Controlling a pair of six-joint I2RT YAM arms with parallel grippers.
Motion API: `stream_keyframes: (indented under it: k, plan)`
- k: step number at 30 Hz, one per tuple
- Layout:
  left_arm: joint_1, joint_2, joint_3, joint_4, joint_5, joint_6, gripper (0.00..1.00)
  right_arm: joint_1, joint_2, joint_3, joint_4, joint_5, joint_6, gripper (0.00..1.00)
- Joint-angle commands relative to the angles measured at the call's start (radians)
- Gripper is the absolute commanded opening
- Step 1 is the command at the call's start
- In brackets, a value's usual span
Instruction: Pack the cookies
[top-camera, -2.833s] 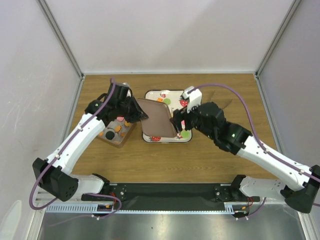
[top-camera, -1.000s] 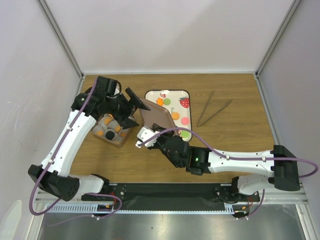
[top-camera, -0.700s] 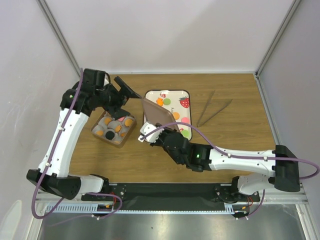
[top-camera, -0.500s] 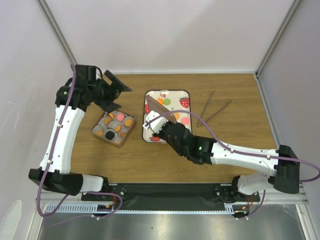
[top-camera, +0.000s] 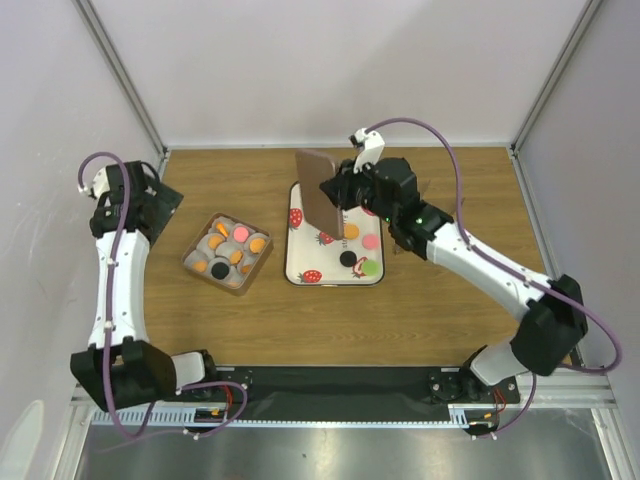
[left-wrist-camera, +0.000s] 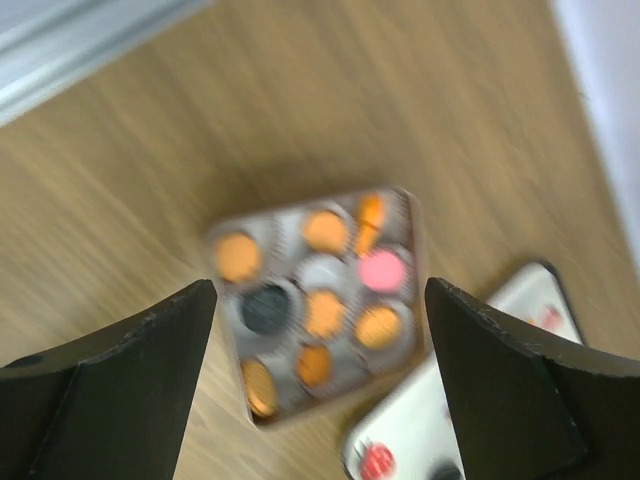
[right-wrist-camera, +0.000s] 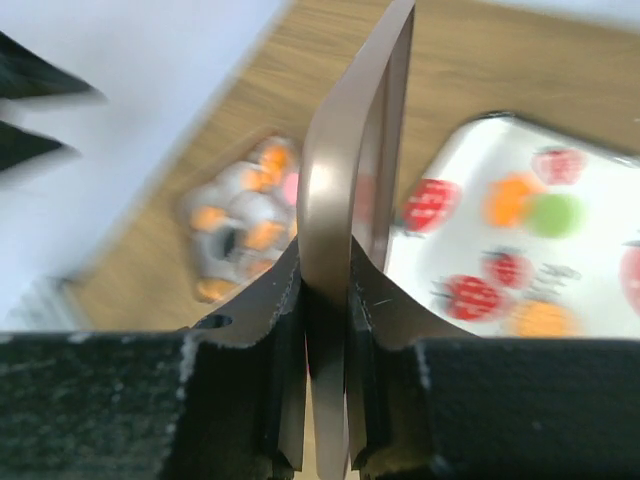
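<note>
The cookies lie in two places. Orange, pink and black ones fill the cups of a small brown box (top-camera: 228, 252) (left-wrist-camera: 318, 305) (right-wrist-camera: 243, 222). A few loose cookies (top-camera: 358, 250) (right-wrist-camera: 535, 207) in orange, pink, black and green lie on the strawberry-print tray (top-camera: 310, 262) (right-wrist-camera: 600, 300). My right gripper (top-camera: 341, 194) (right-wrist-camera: 328, 272) is shut on a flat brown lid (top-camera: 317, 187) (right-wrist-camera: 352, 170), held upright on edge over the tray's far end. My left gripper (top-camera: 156, 204) (left-wrist-camera: 318, 290) hangs open and empty, high up and left of the box.
The tray's corner (left-wrist-camera: 440, 440) lies just right of the box. The left enclosure wall (top-camera: 60, 150) is close beside the left arm. The back wall rail (top-camera: 260, 146) runs behind the tray.
My right arm swung from the near side of the tray to its far end, carrying the lid and turning it upright. My left gripper drew back from the box to the far left.
</note>
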Motion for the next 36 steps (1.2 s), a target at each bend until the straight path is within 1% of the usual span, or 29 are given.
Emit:
stream_keyframes:
  k: [1,2,3,4,5,6,8,9,11,12,13,15,22,28,36]
  plan:
    - [0.102,0.031,-0.095,0.134,-0.057,0.081,0.91,-0.058,0.084,0.037,0.229,-0.293,0.366,0.0]
    - [0.116,0.049,-0.106,0.144,-0.05,0.084,0.9,-0.07,0.103,0.034,0.269,-0.34,0.405,0.0]
    - [0.128,0.084,-0.115,0.159,-0.04,0.088,0.88,-0.075,0.147,0.033,0.338,-0.356,0.442,0.0]
    - [0.131,0.106,-0.126,0.186,-0.047,0.094,0.88,-0.076,0.166,0.03,0.373,-0.366,0.512,0.0]
    - [0.133,0.126,-0.129,0.194,-0.059,0.101,0.87,-0.076,0.187,0.027,0.404,-0.379,0.545,0.0]
    - [0.134,0.167,-0.129,0.199,-0.058,0.099,0.87,-0.08,0.224,0.011,0.486,-0.385,0.583,0.0]
    - [0.133,0.203,-0.137,0.216,-0.061,0.093,0.86,-0.081,0.262,-0.009,0.576,-0.383,0.68,0.0]
    - [0.136,0.221,-0.143,0.226,-0.061,0.087,0.86,-0.081,0.282,-0.015,0.646,-0.38,0.706,0.0]
    - [0.137,0.284,-0.138,0.233,-0.063,0.073,0.84,-0.081,0.345,-0.027,0.714,-0.382,0.781,0.0]
    - [0.137,0.304,-0.135,0.23,-0.063,0.067,0.83,-0.081,0.371,-0.027,0.775,-0.388,0.801,0.0]
    - [0.139,0.342,-0.14,0.234,-0.063,0.055,0.83,-0.081,0.408,-0.027,0.801,-0.391,0.823,0.0]
    - [0.144,0.367,-0.146,0.237,-0.064,0.041,0.81,-0.083,0.439,-0.029,0.867,-0.406,0.867,0.0]
    - [0.147,0.41,-0.239,0.283,-0.017,-0.033,0.7,-0.104,0.508,-0.073,1.002,-0.402,0.944,0.0]
    - [0.147,0.345,-0.351,0.303,-0.003,-0.094,0.7,-0.116,0.539,-0.099,1.042,-0.399,0.967,0.0]
    - [0.147,0.243,-0.437,0.308,0.054,-0.11,0.69,-0.116,0.571,-0.113,1.075,-0.393,0.992,0.0]
